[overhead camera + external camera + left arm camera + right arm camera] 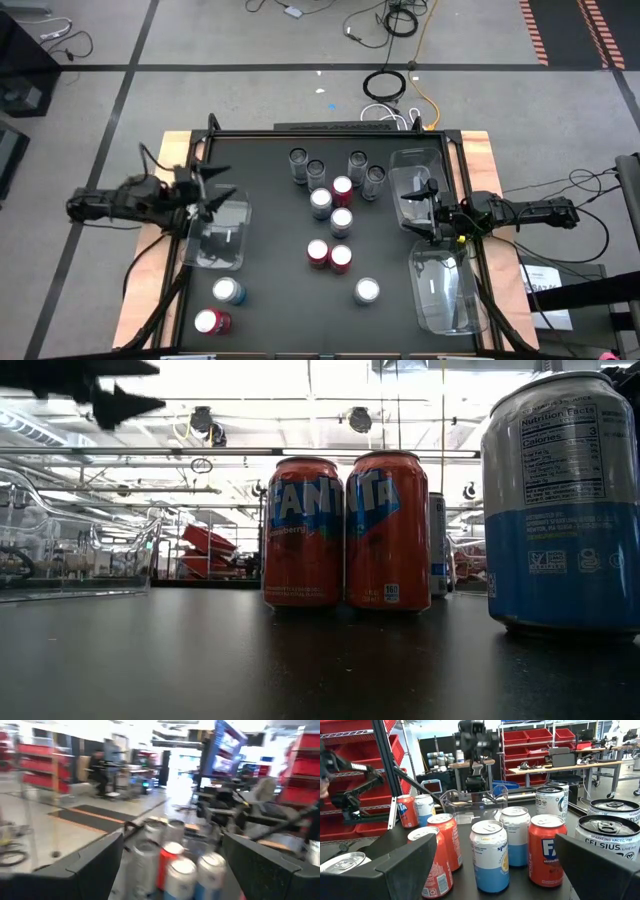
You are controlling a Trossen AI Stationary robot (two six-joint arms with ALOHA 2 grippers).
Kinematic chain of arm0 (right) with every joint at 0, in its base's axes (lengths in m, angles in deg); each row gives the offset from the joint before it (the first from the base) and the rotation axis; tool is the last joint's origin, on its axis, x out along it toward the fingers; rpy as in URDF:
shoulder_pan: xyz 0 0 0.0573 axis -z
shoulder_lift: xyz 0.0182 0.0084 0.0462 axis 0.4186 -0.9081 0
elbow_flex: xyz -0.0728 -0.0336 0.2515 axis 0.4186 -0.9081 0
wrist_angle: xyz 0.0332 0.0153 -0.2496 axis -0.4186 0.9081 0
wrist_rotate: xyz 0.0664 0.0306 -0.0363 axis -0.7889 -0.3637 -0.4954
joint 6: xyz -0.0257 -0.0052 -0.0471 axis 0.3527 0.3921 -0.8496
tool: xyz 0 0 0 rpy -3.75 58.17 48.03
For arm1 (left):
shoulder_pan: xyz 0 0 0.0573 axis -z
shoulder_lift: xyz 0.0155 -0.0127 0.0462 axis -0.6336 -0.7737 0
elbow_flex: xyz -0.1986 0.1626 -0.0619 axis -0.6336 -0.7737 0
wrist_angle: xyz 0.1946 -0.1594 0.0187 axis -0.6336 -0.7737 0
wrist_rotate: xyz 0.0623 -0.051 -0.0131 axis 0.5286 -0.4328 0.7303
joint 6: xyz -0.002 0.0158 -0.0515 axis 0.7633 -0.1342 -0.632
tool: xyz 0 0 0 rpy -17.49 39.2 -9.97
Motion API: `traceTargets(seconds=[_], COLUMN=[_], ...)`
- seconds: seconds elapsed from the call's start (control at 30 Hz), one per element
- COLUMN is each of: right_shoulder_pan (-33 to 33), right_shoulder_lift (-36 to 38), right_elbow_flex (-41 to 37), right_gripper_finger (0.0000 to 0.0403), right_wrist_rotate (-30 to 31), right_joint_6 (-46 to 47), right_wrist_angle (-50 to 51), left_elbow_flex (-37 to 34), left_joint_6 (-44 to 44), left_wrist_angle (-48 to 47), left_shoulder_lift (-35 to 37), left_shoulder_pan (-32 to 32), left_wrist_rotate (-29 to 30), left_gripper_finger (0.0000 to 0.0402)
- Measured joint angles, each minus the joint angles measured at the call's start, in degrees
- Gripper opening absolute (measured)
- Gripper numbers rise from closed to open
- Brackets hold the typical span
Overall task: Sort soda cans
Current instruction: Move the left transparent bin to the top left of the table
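Observation:
Soda cans stand upright on the black table. Several dark grey cans (pixel 315 170) are at the far middle. Red cans (pixel 329 256) and blue-and-silver cans (pixel 341 220) stand mixed in the centre. One red can (pixel 212 322) and one blue-and-silver can (pixel 228 291) stand near left. My left gripper (pixel 222 192) hangs open and level over the table's left side, above a clear tray, pointing at the cans (pixel 180 870). My right gripper (pixel 415 210) stands open at the right edge, facing the cans (pixel 490 855). Nothing is between either gripper's fingers.
A clear plastic tray (pixel 220 240) lies under my left gripper. Two more clear trays lie on the right, one far (pixel 415 170) and one near (pixel 445 290). Bare table shows at the near middle. Cables lie on the floor beyond the far edge.

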State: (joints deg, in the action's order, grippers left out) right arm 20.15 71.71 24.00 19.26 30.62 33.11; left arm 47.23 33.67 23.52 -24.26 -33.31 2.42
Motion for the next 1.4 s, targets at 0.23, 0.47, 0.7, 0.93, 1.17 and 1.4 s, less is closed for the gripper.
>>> traceTargets(seconds=[0.23,0.47,0.7,0.93,1.17,1.4], right_shoulder_pan=[0.0,0.0,0.0,0.0,0.0,0.0], right_shoulder_lift=[0.0,0.0,0.0,0.0,0.0,0.0], right_elbow_flex=[0.0,0.0,0.0,0.0,0.0,0.0], right_gripper_finger=[0.0396,0.0396,0.0396,0.0396,0.0396,0.0396], right_wrist_rotate=[0.0,0.0,0.0,0.0,0.0,0.0], right_joint_6=[0.0,0.0,0.0,0.0,0.0,0.0], right_wrist_angle=[0.0,0.0,0.0,0.0,0.0,0.0], left_elbow_flex=[21.7,42.9,48.9,40.3,30.0,19.5], left_joint_6=[-7.7,-14.9,-24.7,-36.0,-49.0,-53.6], left_wrist_angle=[-18.5,-41.4,-62.4,-67.0,-64.4,-54.5], left_shoulder_lift=[-19.3,-36.9,-40.1,-33.1,-26.0,-25.7], left_shoulder_pan=[0.0,0.0,0.0,0.0,0.0,0.0], left_wrist_rotate=[0.8,-5.3,-6.1,-6.1,-9.8,-16.5], left_gripper_finger=[0.0352,0.0352,0.0352,0.0352,0.0352,0.0352])
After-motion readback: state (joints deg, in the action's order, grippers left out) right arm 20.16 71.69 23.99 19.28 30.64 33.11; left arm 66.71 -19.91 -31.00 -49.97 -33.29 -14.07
